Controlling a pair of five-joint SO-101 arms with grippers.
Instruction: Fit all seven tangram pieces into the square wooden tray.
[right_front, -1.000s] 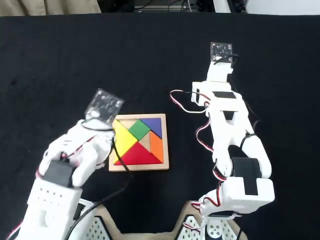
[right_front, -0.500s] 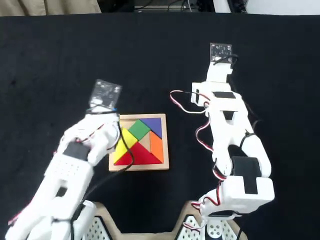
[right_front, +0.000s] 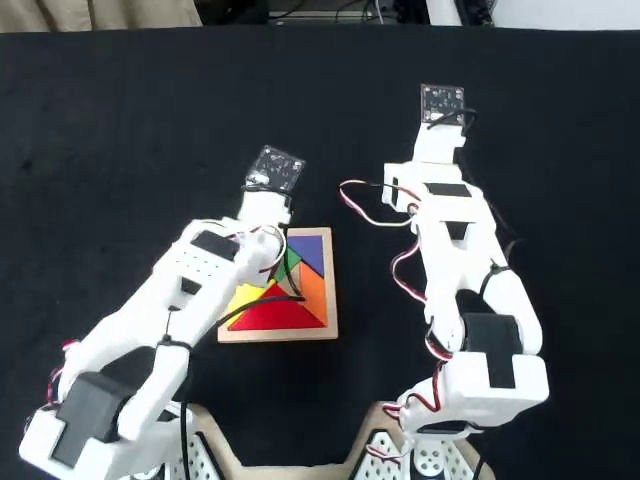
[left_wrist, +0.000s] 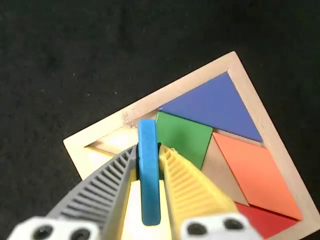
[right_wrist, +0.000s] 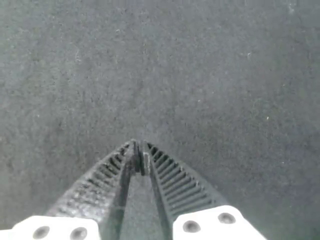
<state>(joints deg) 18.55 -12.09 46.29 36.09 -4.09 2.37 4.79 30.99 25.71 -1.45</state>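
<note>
The square wooden tray (right_front: 330, 300) lies mid-table with a dark blue triangle (right_front: 311, 251), green square (right_front: 292, 266), orange piece (right_front: 313, 290), red triangle (right_front: 275, 316) and yellow triangle (right_front: 245, 298) in it. My left arm (right_front: 215, 265) stretches over the tray's left part. My left gripper (left_wrist: 148, 150) is shut on a light blue piece (left_wrist: 149, 175), held on edge above the tray's bare corner slot (left_wrist: 112, 142), next to the green square (left_wrist: 182, 137). A bare wooden triangle (left_wrist: 220, 170) shows between green and orange (left_wrist: 250, 172). My right gripper (right_wrist: 139, 159) is shut and holds nothing, over black cloth.
The right arm (right_front: 455, 230) stands folded to the right of the tray, apart from it. Black cloth (right_front: 120, 120) covers the whole table. The arm bases (right_front: 300, 455) sit at the near edge.
The left arm has swung from the tray's left edge to over the tray, its wrist now above the far left corner. The right arm has kept still.
</note>
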